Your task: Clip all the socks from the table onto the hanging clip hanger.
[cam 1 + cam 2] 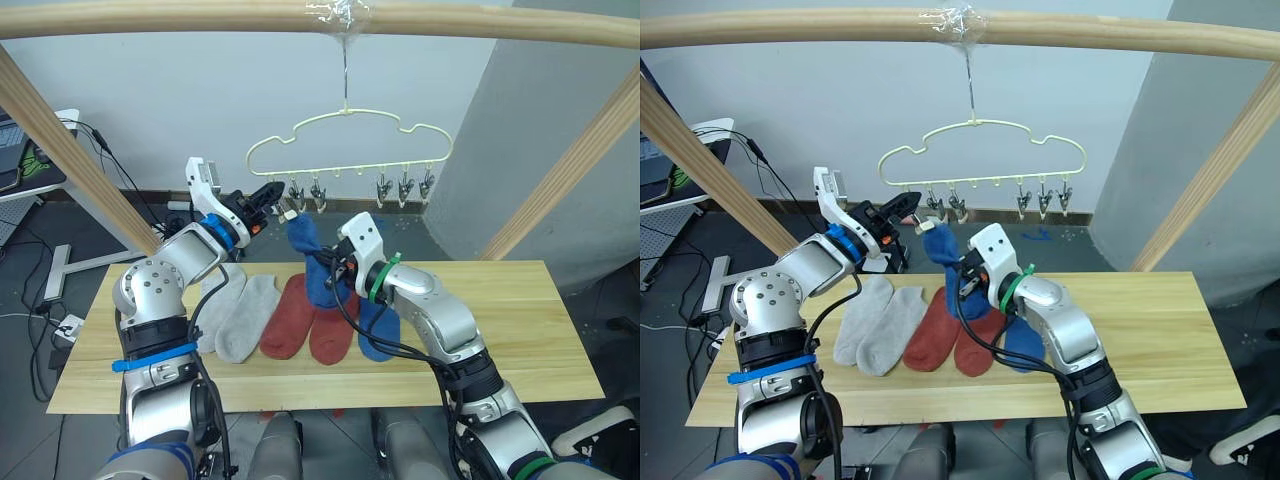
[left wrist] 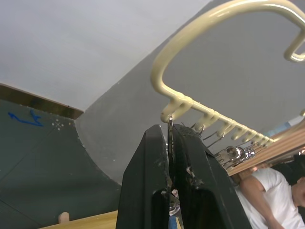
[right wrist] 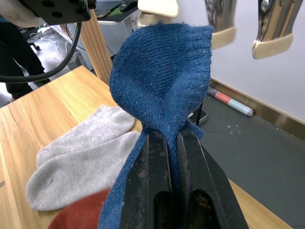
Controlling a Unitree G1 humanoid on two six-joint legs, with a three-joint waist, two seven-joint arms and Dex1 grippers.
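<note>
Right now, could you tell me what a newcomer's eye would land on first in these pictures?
Most striking is the blue sock held up by the right gripper just under the clips of the pale yellow clip hanger, which hangs from the overhead pole. The left gripper is shut on the hanger's leftmost clip. Below, five socks lie in a row on the table: two grey, two red, one blue.

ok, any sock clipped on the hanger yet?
No: the clip hanger carries bare clips, and the one raised blue sock is pinched in the right tool, just below a clip.
</note>
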